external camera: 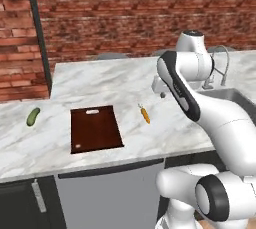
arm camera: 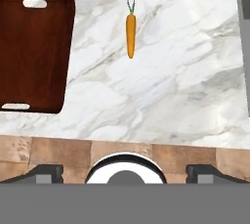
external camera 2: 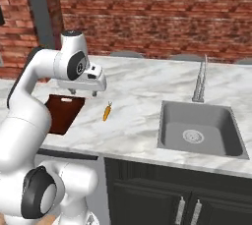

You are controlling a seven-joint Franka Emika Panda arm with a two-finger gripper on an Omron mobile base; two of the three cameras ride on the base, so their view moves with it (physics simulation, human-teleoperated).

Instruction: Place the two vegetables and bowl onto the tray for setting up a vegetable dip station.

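Note:
The dark reddish-brown tray (external camera: 95, 128) lies flat on the marble counter, bare, with its pale slot at the far end. It also shows at left in the hand view, tray (arm camera: 31, 52). The orange carrot (external camera: 145, 114) lies on the counter to the tray's right, carrot (arm camera: 130, 34), carrot (external camera 2: 106, 112). Far to the left sits the stubby green cucumber (external camera: 33, 117). My gripper (external camera 2: 83, 92) hangs well above the counter, roughly in line with the carrot, gripper (arm camera: 124, 171), open and holding nothing. The bowl is out of view.
A steel sink (external camera 2: 202, 130) with a faucet (external camera 2: 199, 81) is set into the counter to the right. A brick wall runs behind the counter (external camera: 100, 80). The counter's front edge (arm camera: 122, 140) lies near my hand, with dark cabinets below.

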